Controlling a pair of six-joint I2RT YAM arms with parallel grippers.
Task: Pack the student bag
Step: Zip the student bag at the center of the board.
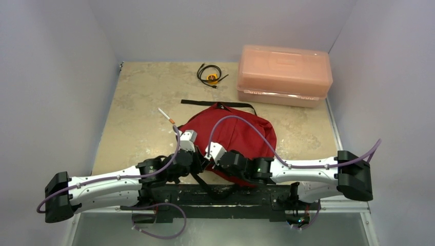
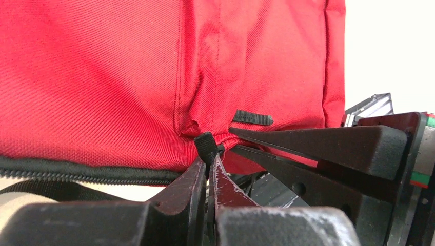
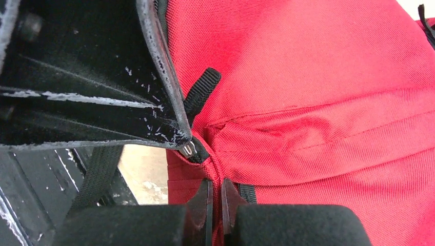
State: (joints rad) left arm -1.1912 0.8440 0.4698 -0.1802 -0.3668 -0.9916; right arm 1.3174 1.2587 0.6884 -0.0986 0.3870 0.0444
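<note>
Left gripper point(image 2: 209, 161) pinches a zipper tab point(image 2: 205, 144) on the student bag point(image 1: 241, 138) (9 o'clock edge). Right gripper point(image 3: 216, 187) nips its fabric.

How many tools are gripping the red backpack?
2. The left tool pinches the black zipper tab on the student bag; the right tool pinches fabric beside it.
</note>
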